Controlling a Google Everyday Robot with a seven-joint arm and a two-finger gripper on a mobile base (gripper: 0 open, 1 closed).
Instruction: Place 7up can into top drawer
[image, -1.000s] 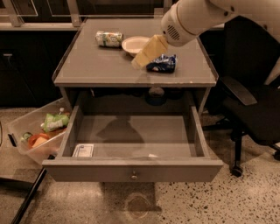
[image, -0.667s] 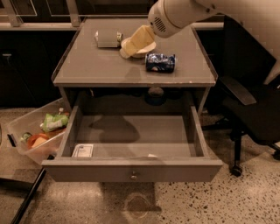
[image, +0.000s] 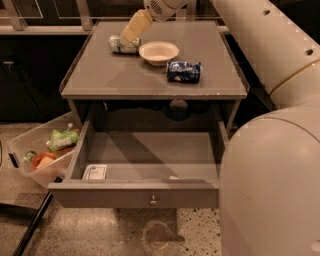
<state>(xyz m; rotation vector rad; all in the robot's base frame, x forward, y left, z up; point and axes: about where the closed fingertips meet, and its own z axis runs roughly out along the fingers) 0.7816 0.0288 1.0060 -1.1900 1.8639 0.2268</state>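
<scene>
The 7up can, pale green and white, lies on its side at the back left of the grey table. My gripper hangs just above and to the right of the can, its cream fingers pointing down at it. The top drawer is pulled wide open below the tabletop; a small white card lies in its front left corner. The round knob shows on the front panel.
A white bowl stands right of the 7up can. A dark blue and white can lies further right. A clear bin with snacks sits on the floor at left. My arm fills the right side.
My gripper has moved from above the blue can and bowl leftward and back, to just over the 7up can. The view is the same, but my arm is now large at right.
</scene>
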